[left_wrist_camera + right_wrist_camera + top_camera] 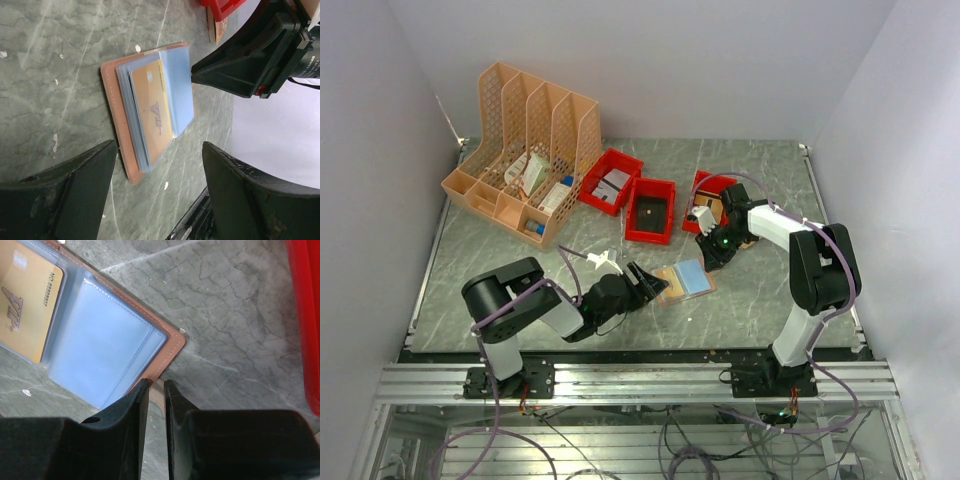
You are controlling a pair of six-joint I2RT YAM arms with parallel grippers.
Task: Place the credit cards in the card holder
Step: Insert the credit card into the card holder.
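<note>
Open card holder flat on counter, frame centre; gold card in clear sleeve. Just left of it, left fingers spread wide. At its right edge, right fingers narrow, astride edge tab; grip unclear.

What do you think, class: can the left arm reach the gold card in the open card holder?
Probably yes: the left gripper stands open facing the gold card, nothing blocks it, and the right gripper sits at the card holder's far edge.
</note>
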